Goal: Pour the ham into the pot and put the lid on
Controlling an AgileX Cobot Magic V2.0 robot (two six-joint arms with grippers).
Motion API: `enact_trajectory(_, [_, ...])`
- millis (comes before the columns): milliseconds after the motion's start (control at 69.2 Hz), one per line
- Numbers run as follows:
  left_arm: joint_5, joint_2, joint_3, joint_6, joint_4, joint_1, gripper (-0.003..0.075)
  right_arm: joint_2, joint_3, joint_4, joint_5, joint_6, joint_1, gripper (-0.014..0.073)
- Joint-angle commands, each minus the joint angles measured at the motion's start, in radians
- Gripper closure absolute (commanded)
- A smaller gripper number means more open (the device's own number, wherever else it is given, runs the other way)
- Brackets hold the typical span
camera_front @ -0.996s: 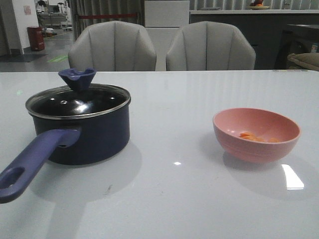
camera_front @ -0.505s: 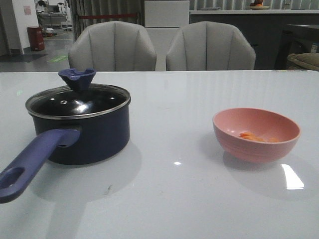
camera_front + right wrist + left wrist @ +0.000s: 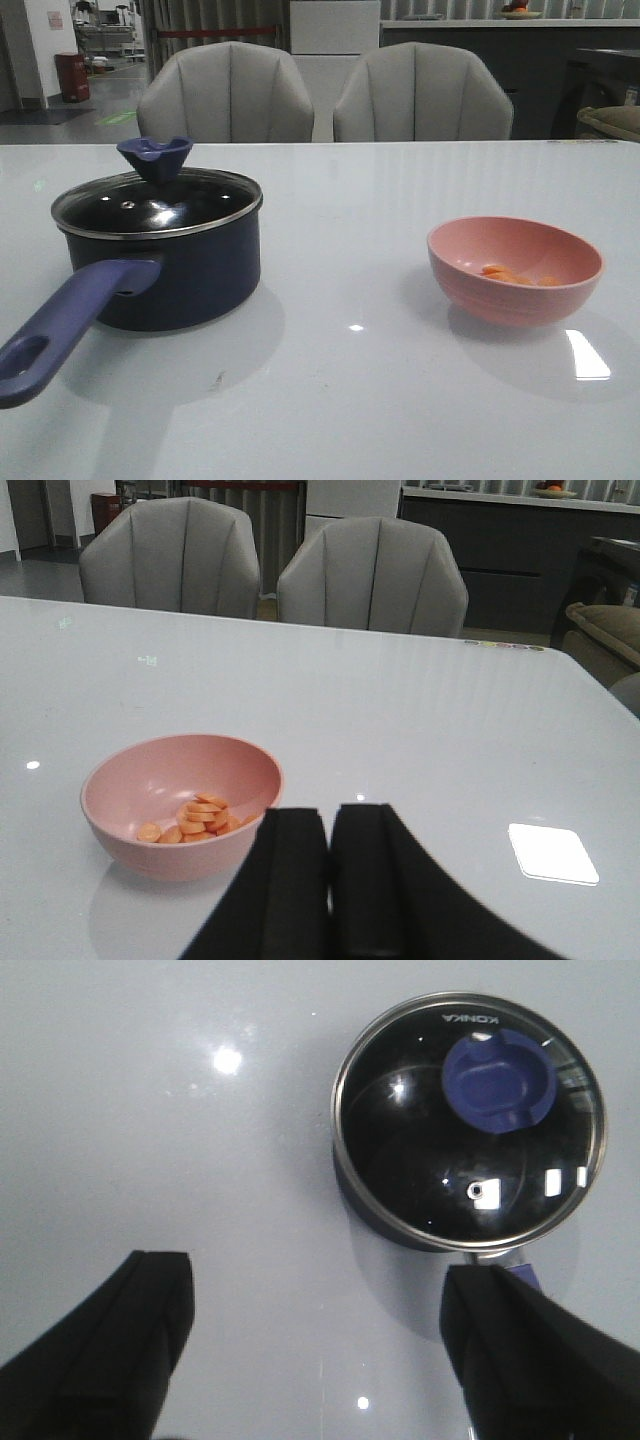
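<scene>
The navy pot (image 3: 180, 270) stands at the table's left with its blue-purple handle (image 3: 60, 325) toward the front left. The glass lid (image 3: 155, 205) with its blue knob (image 3: 155, 155) rests on it. The ham (image 3: 510, 275), several orange-pink slices, lies in the pink bowl (image 3: 515, 268) at the right. In the left wrist view my left gripper (image 3: 315, 1345) is open and empty, above the table beside the lidded pot (image 3: 468, 1120). In the right wrist view my right gripper (image 3: 328, 880) is shut and empty, beside the bowl (image 3: 180, 805) with ham (image 3: 198, 818). Neither gripper shows in the front view.
Two grey chairs (image 3: 225, 95) (image 3: 420, 95) stand behind the white table (image 3: 340, 380). A counter (image 3: 470, 25) runs along the back wall.
</scene>
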Motion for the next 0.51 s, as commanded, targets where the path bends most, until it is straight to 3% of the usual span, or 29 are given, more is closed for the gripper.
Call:
enact_trajectory(0, [-0.037,0.043,-0.089,-0.024,-0.02,-0.058,0.0144,-0.019,-0.005,-0.012,-0.087,0.0,0.0,0.0433])
enact_trajectory(202, [-0.037,0.183,-0.197,-0.099,-0.009,-0.162,0.0101,-0.019,-0.005,-0.012,-0.087,0.0,0.0,0.0433])
enact_trajectory(491, [-0.016,0.349,-0.326,-0.215,0.091,-0.252,0.0101,-0.019,-0.005,-0.012,-0.087,0.0,0.0,0.0433])
